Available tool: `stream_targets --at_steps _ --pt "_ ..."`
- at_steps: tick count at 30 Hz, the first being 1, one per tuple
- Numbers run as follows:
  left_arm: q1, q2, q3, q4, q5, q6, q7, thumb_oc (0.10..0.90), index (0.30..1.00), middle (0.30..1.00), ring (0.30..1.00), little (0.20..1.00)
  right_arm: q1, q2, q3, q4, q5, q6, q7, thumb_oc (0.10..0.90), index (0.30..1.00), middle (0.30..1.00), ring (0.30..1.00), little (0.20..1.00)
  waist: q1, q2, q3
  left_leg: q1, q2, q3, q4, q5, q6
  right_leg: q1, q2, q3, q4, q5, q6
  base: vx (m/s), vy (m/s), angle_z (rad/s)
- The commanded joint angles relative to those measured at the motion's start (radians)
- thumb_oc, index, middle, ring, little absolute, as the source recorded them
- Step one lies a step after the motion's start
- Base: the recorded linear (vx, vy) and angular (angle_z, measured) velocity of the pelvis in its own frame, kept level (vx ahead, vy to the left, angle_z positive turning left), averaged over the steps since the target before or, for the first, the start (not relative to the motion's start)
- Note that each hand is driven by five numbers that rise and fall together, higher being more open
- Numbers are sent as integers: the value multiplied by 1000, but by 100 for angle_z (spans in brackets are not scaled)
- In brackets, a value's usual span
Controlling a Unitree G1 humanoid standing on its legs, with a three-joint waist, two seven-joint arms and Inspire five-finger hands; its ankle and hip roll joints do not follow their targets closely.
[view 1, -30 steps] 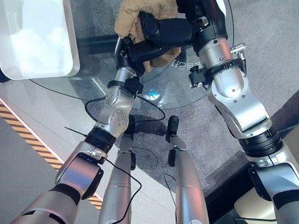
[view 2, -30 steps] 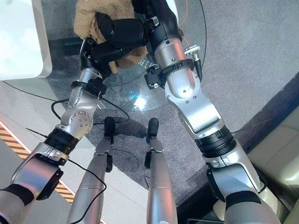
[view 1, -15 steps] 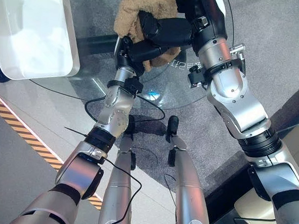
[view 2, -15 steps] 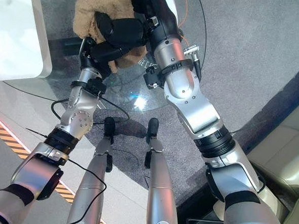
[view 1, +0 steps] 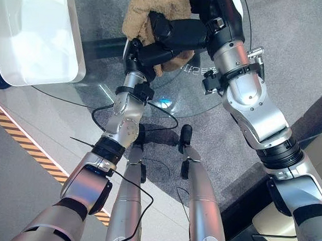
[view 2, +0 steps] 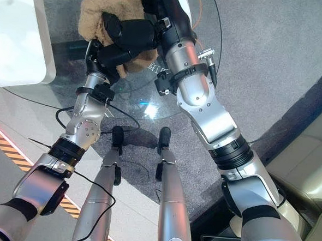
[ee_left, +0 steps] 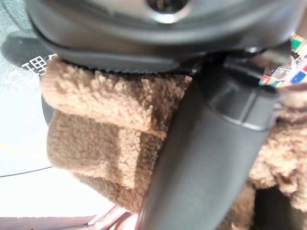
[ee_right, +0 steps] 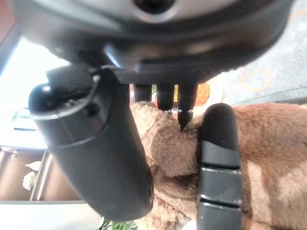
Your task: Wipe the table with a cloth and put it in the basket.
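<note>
seen from the robot's head, looking down: a fluffy tan cloth is held bunched above a round glass desk, near its far side. the right robot hand sits on top of it, and its wrist view shows the fingers and thumb curled into the pile. the left robot hand reaches in from below with its thumb pressed into the same cloth, gripping a fold. both holds likely keep the cloth gathered so it can be held above the glass. a white basket stands well apart at the left; whether anything is inside cannot be told.
</note>
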Motion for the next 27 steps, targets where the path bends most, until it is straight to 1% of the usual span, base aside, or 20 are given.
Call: stream_targets --at_steps 1,6,10,13,16,27 --pt "-63 -19 42 -135 -2 -97 -55 100 300 300 300 200 -191 21 -127 -227 -12 -175 -34 800 900 900 900 900 3 -16 -25 42 10 12 35 -68 7 85 29 70 -31 -50 47 0 0 0" --pt "-60 -9 46 -134 -1 -100 -57 100 300 300 300 200 -192 8 -133 -229 -28 -191 -39 800 900 900 900 900 3 -19 -25 42 11 12 37 -69 7 84 30 70 -30 -50 46 0 0 0" --pt "-62 -6 50 -127 -5 -106 -58 100 300 300 300 200 -201 -2 -132 -230 -42 -188 -37 800 900 900 900 900 2 -20 -25 41 12 13 37 -69 6 85 31 71 -29 -52 45 0 0 0" --pt "-64 1 54 -126 -8 -103 -56 100 300 300 300 200 -210 -14 -136 -231 -36 -183 -49 800 900 900 900 900 2 -23 -25 46 12 13 32 -68 6 89 32 68 -33 -51 45 0 0 0" --pt "-61 5 57 -128 -11 -103 -55 100 300 300 300 200 -208 -23 -141 -230 -25 -195 -59 800 900 900 900 900 3 -26 -25 46 14 13 33 -69 6 88 32 67 -31 -51 45 0 0 0" --pt "-61 0 58 -121 -20 -114 -60 100 300 300 300 200 -208 -20 -135 -232 -20 -194 -67 800 900 900 900 900 1 -25 -25 48 14 14 29 -67 5 91 31 69 -37 -50 44 0 0 0"
